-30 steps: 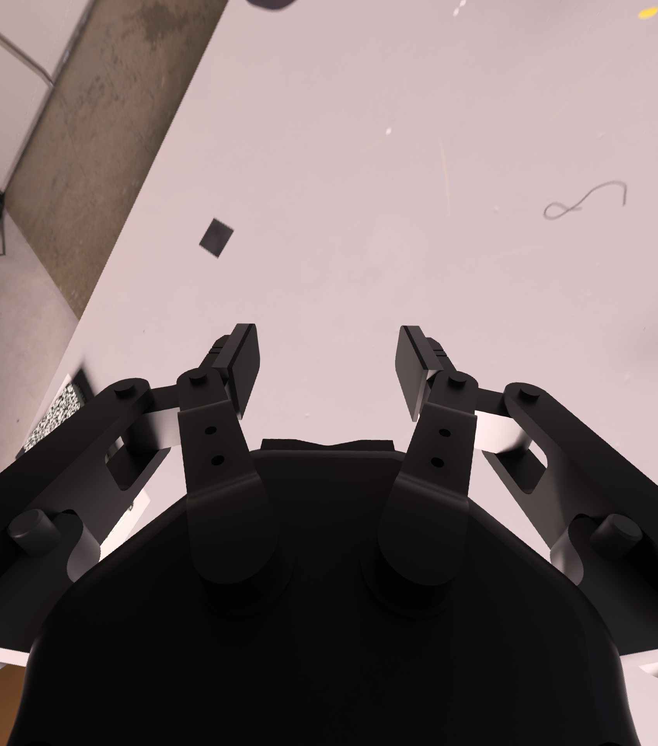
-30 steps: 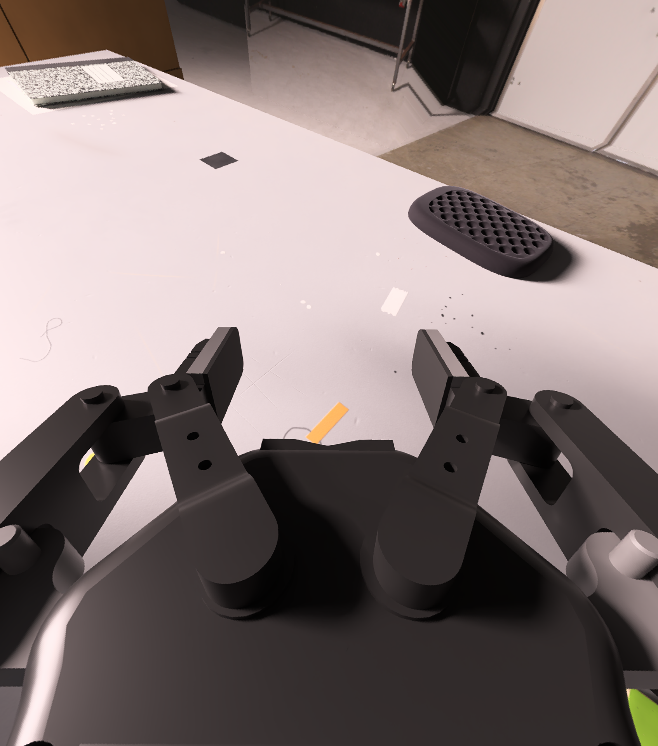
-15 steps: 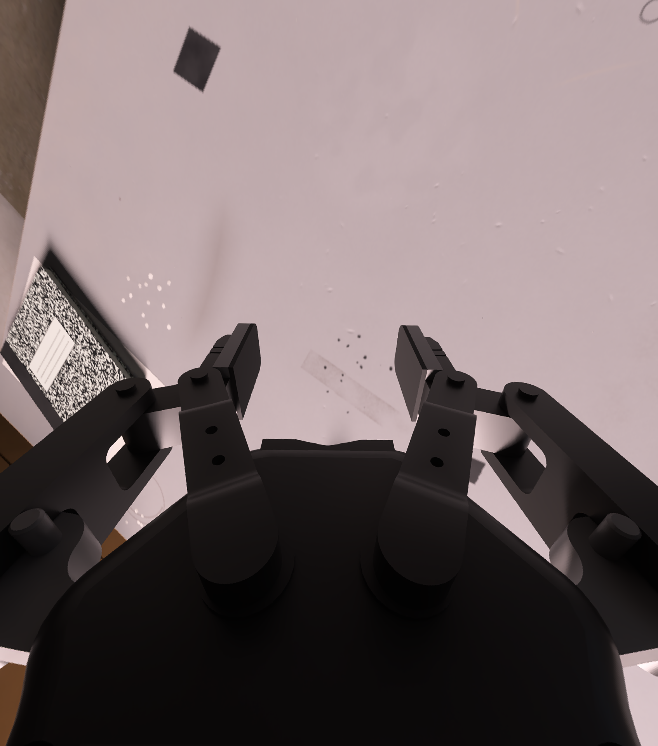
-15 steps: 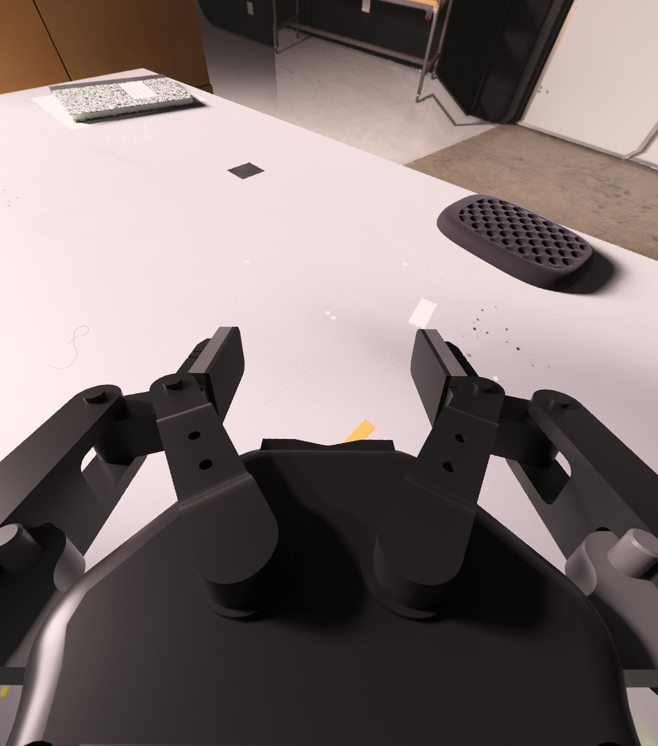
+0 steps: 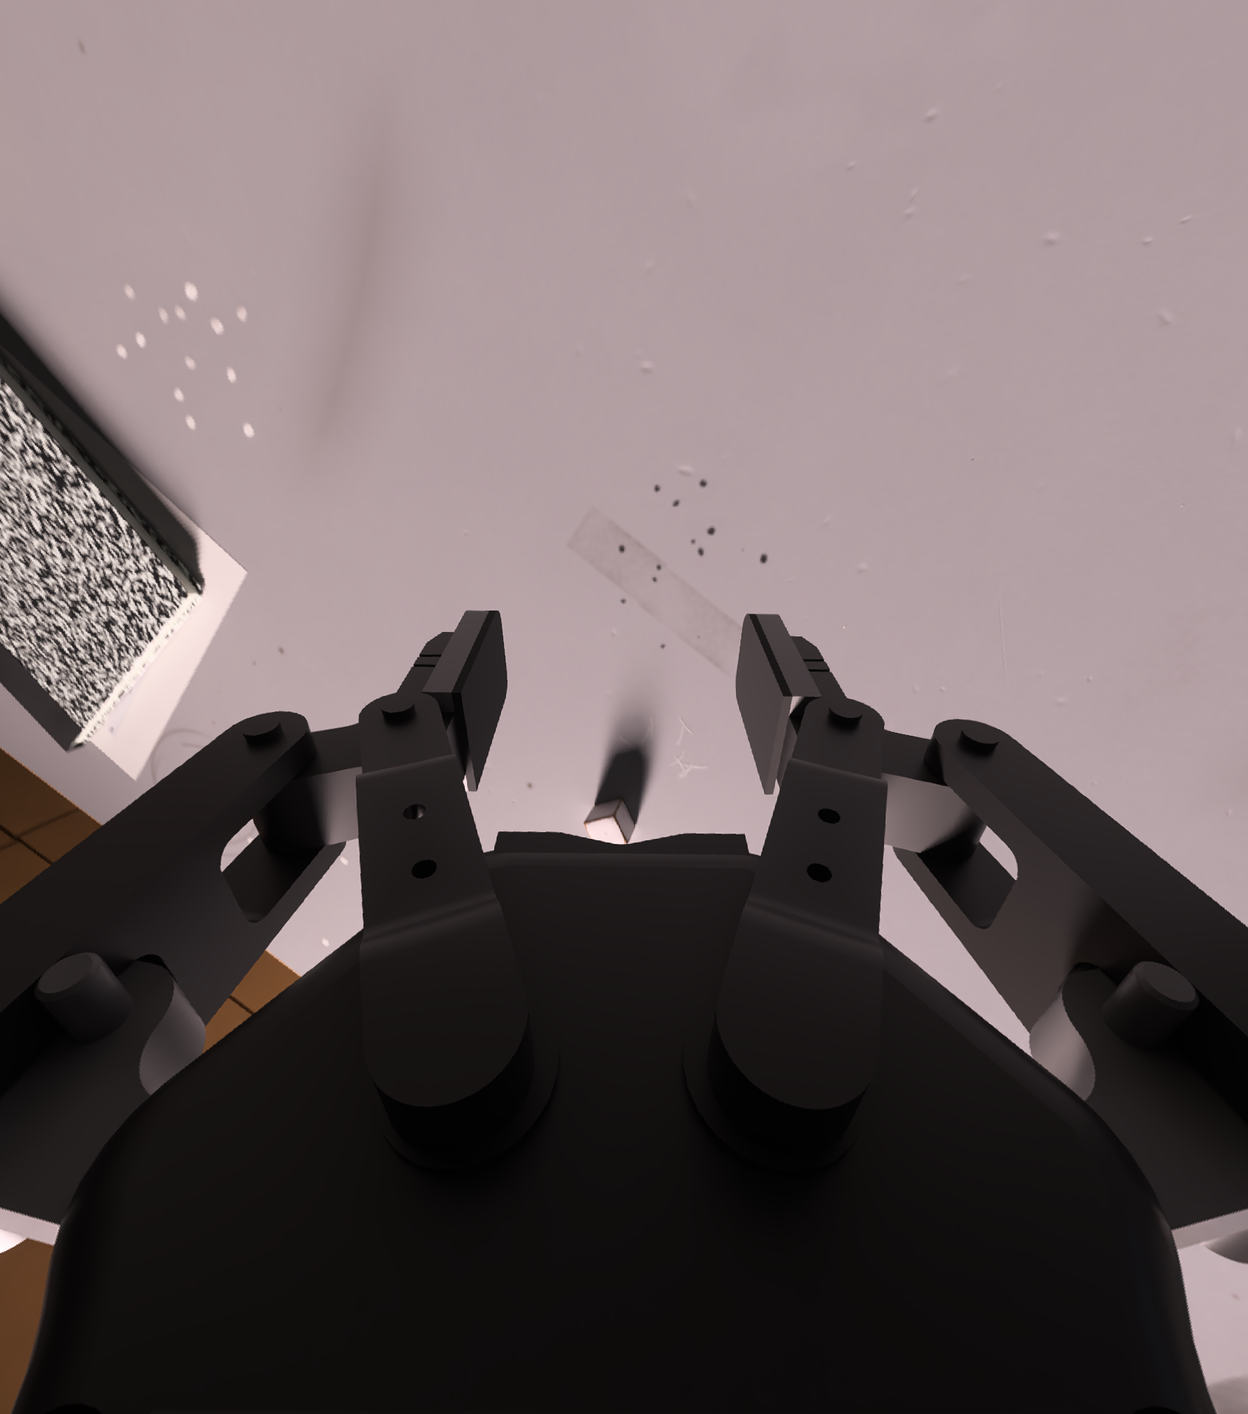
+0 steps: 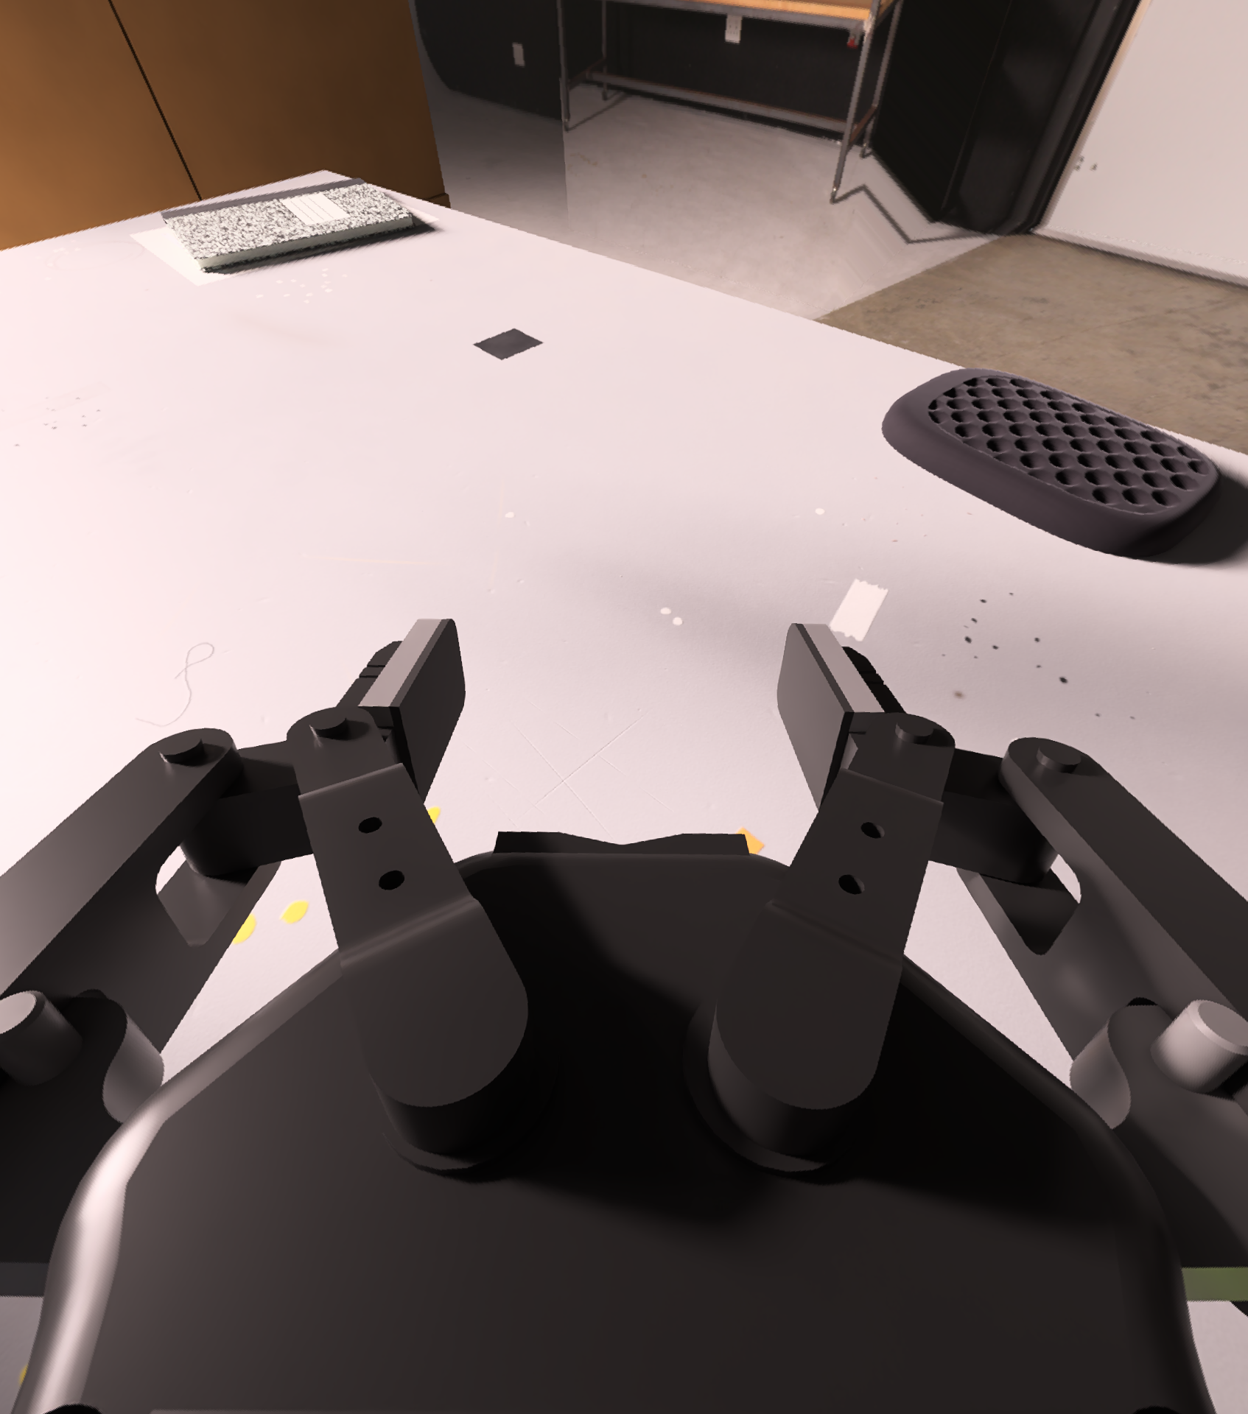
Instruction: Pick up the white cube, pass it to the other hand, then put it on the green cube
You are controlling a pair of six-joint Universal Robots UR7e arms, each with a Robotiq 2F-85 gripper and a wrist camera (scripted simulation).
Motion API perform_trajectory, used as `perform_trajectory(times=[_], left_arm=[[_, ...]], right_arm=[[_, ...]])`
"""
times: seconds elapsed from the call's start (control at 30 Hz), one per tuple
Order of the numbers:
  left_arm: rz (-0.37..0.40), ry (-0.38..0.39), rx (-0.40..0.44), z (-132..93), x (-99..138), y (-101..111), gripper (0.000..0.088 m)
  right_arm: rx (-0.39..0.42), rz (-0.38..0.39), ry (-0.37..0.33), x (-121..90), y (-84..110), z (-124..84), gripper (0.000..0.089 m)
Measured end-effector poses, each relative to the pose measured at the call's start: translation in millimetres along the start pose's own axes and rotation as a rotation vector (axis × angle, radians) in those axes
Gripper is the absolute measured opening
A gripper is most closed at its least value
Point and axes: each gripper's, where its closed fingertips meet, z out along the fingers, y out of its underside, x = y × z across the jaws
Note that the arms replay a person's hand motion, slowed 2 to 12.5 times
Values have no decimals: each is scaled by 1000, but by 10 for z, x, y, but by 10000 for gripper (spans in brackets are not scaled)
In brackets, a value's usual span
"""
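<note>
Table (image 5: 835,268), probably white cube (image 5: 609,819) below

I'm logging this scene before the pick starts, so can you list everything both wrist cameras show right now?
white cube: one, white, on the table just below and between the left gripper's fingers, partly hidden by the gripper body.
notebook: one, speckled black and white, far left corner of the table, on a white sheet.
perforated pad: one, dark grey, far right edge of the table.
black square: one, flat on the table beyond its middle.
white tape strip: one, right of centre.
table: one, white.
left gripper: one, black, open.
right gripper: one, dark grey, open, empty.
</note>
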Motion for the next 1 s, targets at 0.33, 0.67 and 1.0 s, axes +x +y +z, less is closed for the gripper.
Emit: perform_trajectory(times=[0.33,0.67,1.0], left_arm=[[-108,28,-167,127,-78,263,543],[-223,47,-310,261,-66,480,538],[-313,78,-424,385,-15,656,534]], right_arm=[[12,19,-33,-70,16,109,720],[16,27,-59,-122,49,209,719],[10,29,-82,-149,103,293,719]])
